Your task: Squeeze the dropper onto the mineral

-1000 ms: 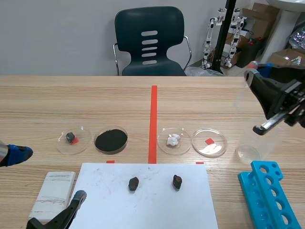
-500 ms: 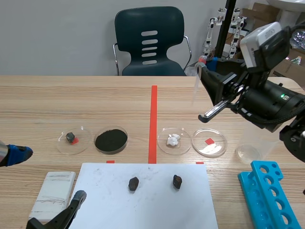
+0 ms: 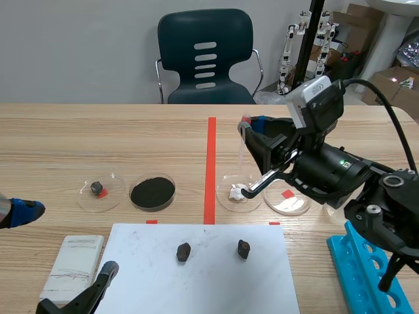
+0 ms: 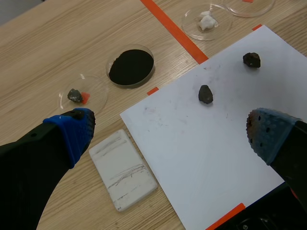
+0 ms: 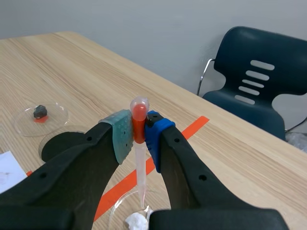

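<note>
Now my right fingers pinch the dropper upright, its tip just above the white mineral in its dish. My left fingers sit spread, well apart from that dish.

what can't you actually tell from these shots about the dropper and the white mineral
Tip contact: in the right wrist view the dropper ends right by the white mineral, itself cut by the edge and the fingers of the right hand; touching or not is unclear.
Scene view: the clear tip is too faint to make out.
Liquid: red shows in the bulb, but the tube below is too thin and clear in both views to show a drop.
</note>
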Controlling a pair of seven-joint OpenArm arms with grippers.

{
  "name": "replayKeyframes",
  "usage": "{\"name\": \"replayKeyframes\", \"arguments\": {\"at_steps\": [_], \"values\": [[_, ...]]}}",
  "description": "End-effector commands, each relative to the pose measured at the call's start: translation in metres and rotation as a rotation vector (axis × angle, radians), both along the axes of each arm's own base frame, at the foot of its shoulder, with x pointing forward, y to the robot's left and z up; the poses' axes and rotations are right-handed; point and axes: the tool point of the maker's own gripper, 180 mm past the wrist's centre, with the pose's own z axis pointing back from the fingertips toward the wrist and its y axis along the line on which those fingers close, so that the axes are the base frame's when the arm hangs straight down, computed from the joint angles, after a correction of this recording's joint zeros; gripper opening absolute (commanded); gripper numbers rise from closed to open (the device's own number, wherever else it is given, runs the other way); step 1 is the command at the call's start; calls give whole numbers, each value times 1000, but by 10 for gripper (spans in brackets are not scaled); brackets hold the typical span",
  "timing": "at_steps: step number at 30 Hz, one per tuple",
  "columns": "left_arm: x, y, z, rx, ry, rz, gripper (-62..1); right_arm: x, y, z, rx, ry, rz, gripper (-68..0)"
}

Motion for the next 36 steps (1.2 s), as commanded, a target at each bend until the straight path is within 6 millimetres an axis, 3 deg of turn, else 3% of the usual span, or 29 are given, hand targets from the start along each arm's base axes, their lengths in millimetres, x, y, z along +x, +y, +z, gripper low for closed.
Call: {"name": "replayKeyframes", "arguments": {"at_steps": [1,16,36], "values": [[1,-1,4,-16,-12,6,14,7,-3,12,14,-33,-8,-600],[1,-1,4,-16,-12,6,14,23,-11,3,67,13,-62,-600],[1,-1,4,-16,-12,6,14,23,-11,-1,55,31,-65,-601]]}}
